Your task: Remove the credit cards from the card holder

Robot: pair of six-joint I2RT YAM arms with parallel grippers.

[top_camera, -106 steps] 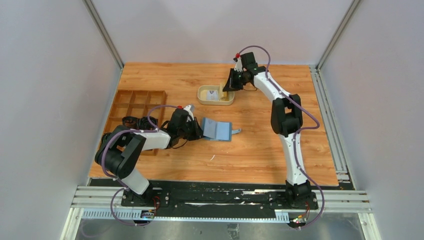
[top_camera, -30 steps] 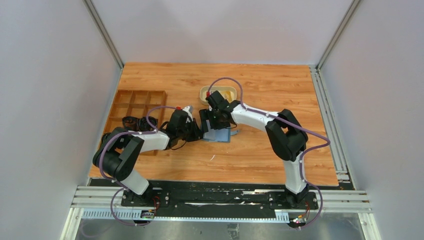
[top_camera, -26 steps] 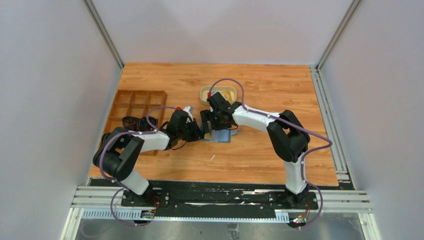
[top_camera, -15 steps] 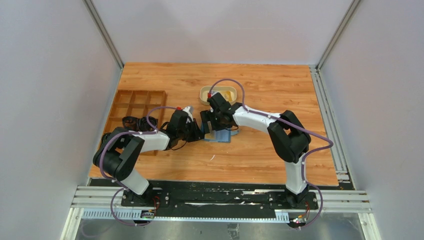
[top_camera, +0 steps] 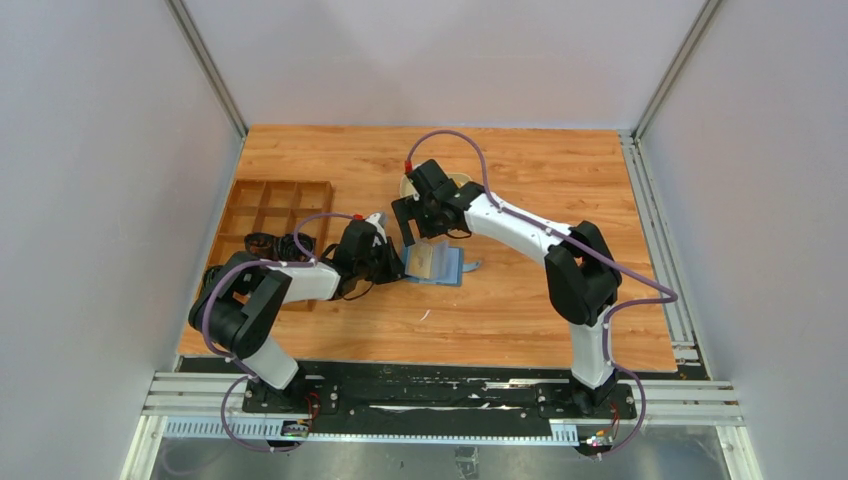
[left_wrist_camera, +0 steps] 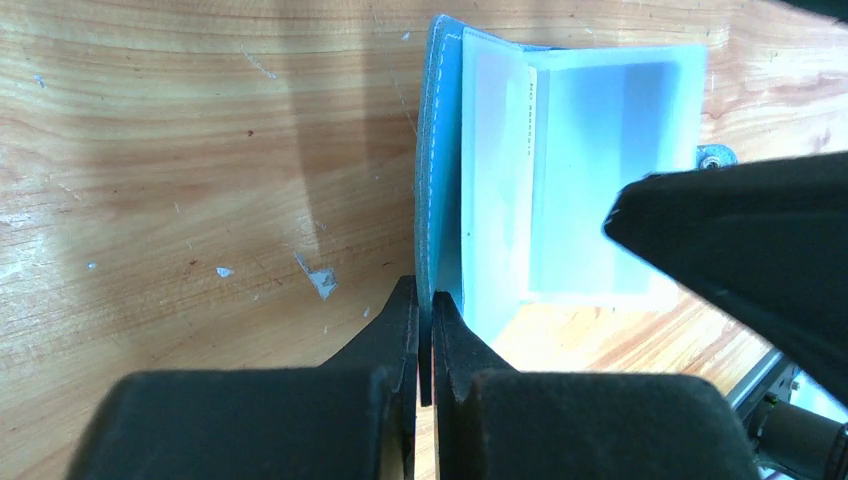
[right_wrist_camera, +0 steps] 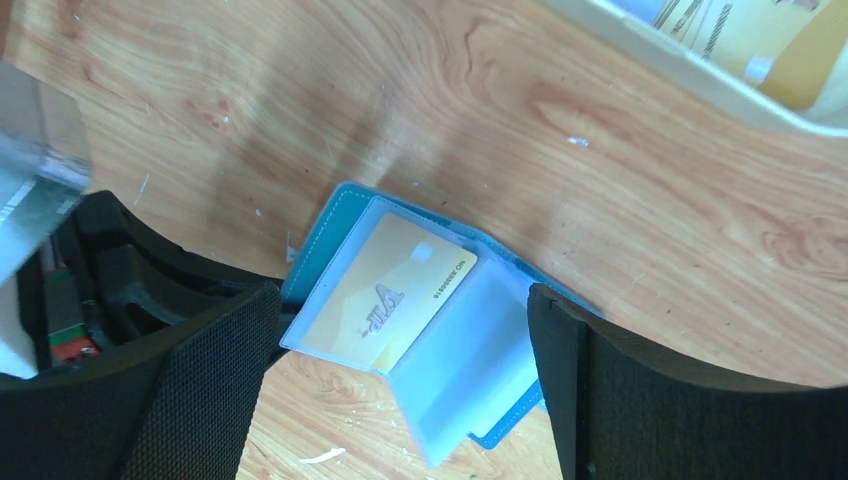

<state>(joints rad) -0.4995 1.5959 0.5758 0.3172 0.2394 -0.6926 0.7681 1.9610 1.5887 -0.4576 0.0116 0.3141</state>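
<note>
My right tool (top_camera: 422,228) has lifted off the wallet (right_wrist_camera: 480,350), fingers wide apart and empty; the yellow card (right_wrist_camera: 385,305) sits in its pocket. My left tool (left_wrist_camera: 425,330), clamped on the wallet's edge, holds it open on the counter (top_camera: 520,300). Another pull looks needed.

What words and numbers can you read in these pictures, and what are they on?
"VIP": on the yellow credit card tucked in the open card holder.
"NO" then a row of digits: same card, digits too small to read.
Printed lines on the cards in the beige tray: too blurred to read.
A thin line of print inside the card holder, left wrist view: too small to read.
</note>
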